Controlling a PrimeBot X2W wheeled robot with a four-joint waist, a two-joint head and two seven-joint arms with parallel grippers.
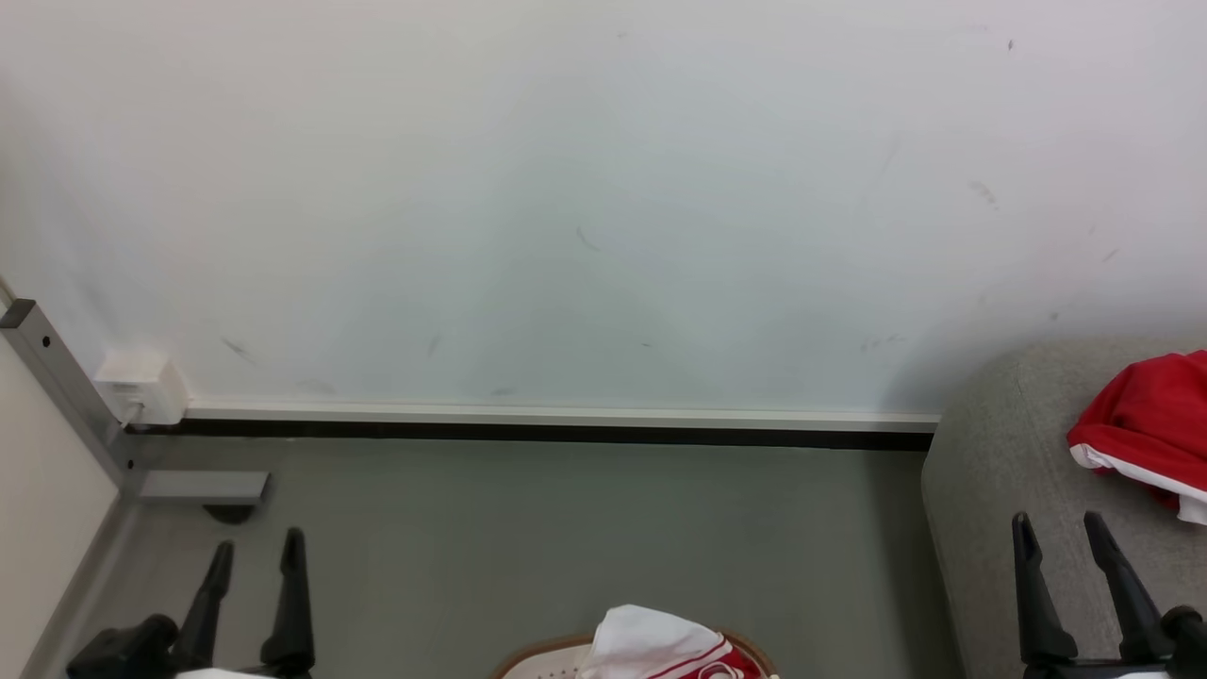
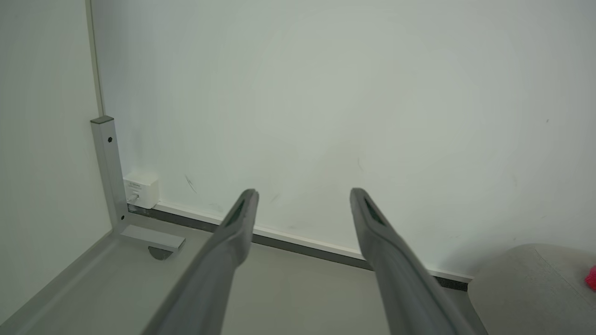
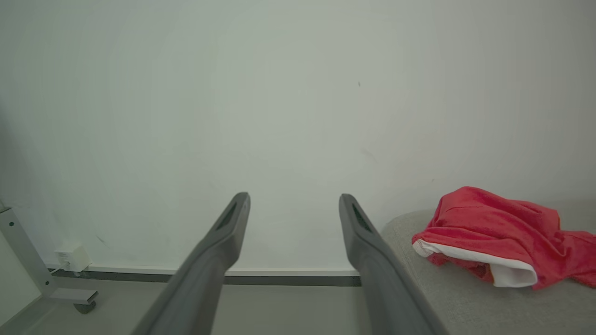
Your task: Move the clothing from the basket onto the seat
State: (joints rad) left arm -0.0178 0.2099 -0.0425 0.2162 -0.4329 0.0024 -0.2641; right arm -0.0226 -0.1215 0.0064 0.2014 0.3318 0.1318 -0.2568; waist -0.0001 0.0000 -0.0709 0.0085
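- Red garment (image 3: pixel 493 232), white-trimmed: lies crumpled on the grey sofa (image 1: pixel 1000 443), near its rounded end; delivered.
- White-and-red striped garment (image 1: pixel 660 646): heaped in the laundry basket (image 1: pixel 542 660) on the floor between the arms; outstanding.
- Left gripper (image 1: pixel 259 542): fingers spread, empty, above the floor.
- Right gripper (image 1: pixel 1057 519): fingers spread, empty, by the sofa's edge.
- Progress, as judged: partly done; at least one item left to lift; the basket's contents are mostly cut off.
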